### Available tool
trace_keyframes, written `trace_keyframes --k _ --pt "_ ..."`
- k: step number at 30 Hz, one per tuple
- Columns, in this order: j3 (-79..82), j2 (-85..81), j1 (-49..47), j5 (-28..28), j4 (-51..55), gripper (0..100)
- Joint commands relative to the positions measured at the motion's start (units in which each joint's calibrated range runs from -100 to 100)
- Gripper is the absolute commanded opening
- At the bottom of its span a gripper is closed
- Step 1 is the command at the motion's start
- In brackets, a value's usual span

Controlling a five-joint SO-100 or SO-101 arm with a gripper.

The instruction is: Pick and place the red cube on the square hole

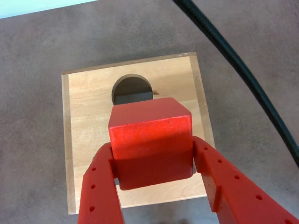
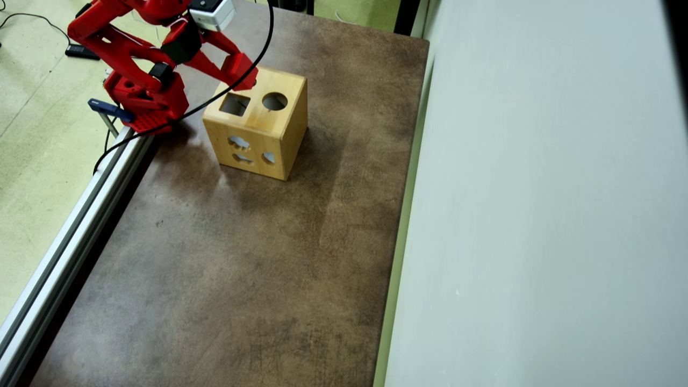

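Observation:
In the wrist view my gripper (image 1: 152,149) is shut on the red cube (image 1: 149,135), one red finger on each side. The cube hangs just above the top face of the light wooden box (image 1: 84,116) and hides the square hole. The round hole (image 1: 133,88) shows just beyond it. In the overhead view the gripper (image 2: 242,72) holds the cube over the box's back left edge, and the cube blends into the red fingers. There the dark square hole (image 2: 235,104) is uncovered on the box top (image 2: 257,122), just in front of the gripper, with the round hole (image 2: 274,101) to its right.
A black cable (image 1: 243,70) runs across the brown table (image 2: 242,258) beside the box. The arm's base (image 2: 145,102) is clamped at the table's left edge, along an aluminium rail (image 2: 80,215). A pale wall (image 2: 537,215) bounds the right side. The box's front face has smaller shaped cutouts (image 2: 242,150).

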Motion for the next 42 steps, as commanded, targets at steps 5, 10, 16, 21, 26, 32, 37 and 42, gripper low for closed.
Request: trace_keyframes --k 5,10,16,21,26,32,37,42 --pt "3.52 -1.35 0.05 0.29 -0.16 3" --pt "7.73 -1.35 0.05 0.29 -0.24 3" --pt "9.43 -1.35 0.20 0.34 -0.24 3" --pt "9.34 -1.44 0.27 0.39 -0.16 3" --pt "9.43 -1.95 2.58 3.13 -0.08 3" --pt "9.51 -1.44 8.82 6.69 -0.08 3" --pt "9.51 -1.35 8.97 6.40 -0.16 3" --pt "9.51 -1.35 8.22 6.20 -0.16 3"
